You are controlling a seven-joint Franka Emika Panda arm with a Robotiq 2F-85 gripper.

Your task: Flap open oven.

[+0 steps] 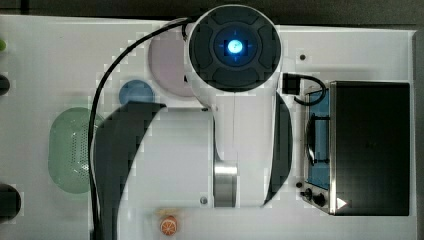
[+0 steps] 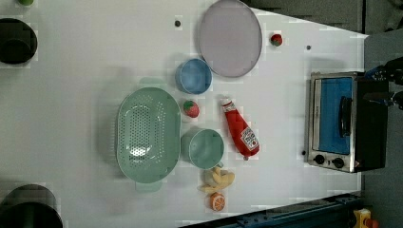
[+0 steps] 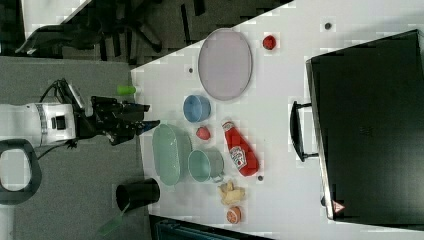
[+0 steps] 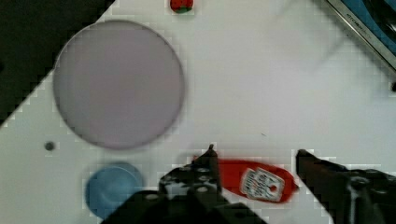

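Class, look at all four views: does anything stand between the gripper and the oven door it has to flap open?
Nothing visible does. The gripper hangs open above the ketchup bottle, well above the table. The table between bottle and oven is bare, and the door handle is unobstructed.

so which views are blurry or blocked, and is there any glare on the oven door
Top view: the arm's wrist, with a glowing blue light, blocks the table's middle. Wrist view: softly blurred, the plate has fuzzy edges and the open gripper is dark in the foreground. Left view: the oven door glass reads evenly blue, no bright glare. Right view: the black oven top shows no detail.
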